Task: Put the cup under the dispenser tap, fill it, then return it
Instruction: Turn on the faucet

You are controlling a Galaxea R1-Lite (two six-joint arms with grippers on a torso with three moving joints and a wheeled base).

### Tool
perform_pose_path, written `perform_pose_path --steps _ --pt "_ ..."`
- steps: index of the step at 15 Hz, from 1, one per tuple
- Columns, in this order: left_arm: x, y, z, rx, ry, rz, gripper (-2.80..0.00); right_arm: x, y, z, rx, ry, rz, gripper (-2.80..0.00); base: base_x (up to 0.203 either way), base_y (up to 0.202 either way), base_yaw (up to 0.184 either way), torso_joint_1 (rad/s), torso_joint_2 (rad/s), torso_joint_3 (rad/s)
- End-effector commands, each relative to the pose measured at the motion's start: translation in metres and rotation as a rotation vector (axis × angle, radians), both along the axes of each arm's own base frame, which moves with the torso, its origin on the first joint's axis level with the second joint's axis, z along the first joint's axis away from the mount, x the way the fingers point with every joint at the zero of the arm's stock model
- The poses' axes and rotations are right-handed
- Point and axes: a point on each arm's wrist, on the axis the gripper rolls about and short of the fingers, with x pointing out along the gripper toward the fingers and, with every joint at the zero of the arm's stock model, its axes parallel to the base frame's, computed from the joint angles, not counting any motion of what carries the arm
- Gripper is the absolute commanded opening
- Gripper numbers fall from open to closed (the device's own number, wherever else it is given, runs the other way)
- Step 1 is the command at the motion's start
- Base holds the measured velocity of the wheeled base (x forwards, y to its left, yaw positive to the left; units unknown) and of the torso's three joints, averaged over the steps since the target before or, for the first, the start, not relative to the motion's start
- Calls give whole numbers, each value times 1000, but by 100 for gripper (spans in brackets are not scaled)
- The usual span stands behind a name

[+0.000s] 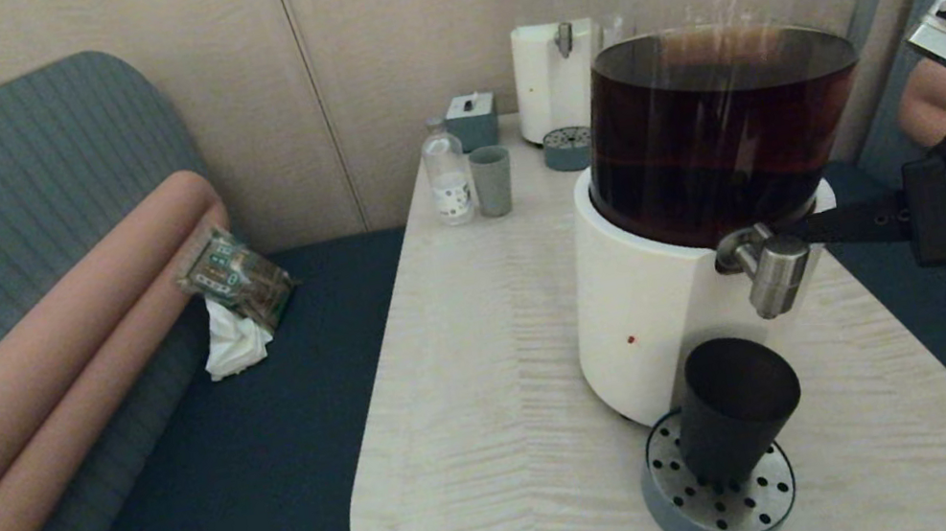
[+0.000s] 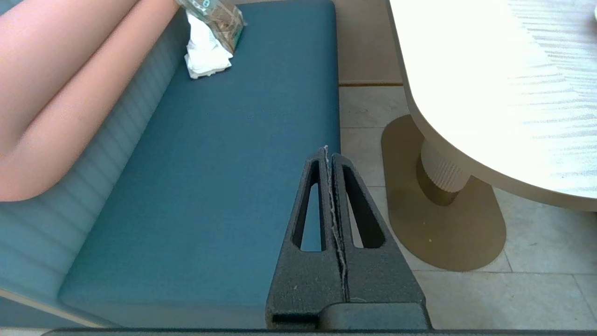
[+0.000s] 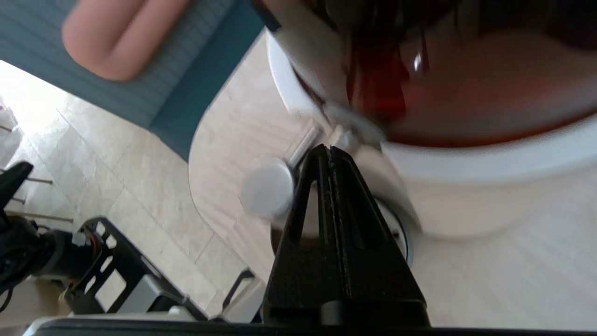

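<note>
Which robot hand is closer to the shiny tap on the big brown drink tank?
The right. The right gripper is shut with its tips right at the dispenser tap. The left gripper, also shut, hangs off the table over the blue bench seat.

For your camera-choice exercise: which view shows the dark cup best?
The head view: the dark cup stands whole on the drip tray below the dispenser tap. The right wrist view hides it behind the claw; the left wrist view misses it.

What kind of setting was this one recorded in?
Probably a cafe or lounge seating corner: a rounded pale wood table on a pedestal base beside a blue upholstered bench, with two self-serve drink dispensers, the near dispenser holding dark brown liquid above a dark cup.
</note>
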Motion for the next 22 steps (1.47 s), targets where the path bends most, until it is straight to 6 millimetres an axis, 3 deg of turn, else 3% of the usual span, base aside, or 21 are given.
perform_pose_path --steps 1,22 --pt "0 0 0 -1 2 0 -280 3 1 -2 0 4 4 -280 0 0 0 0 0 0" --pt "0 0 0 0 2 0 -280 8 18 -18 5 -40 177 -280 0 0 0 0 0 0"
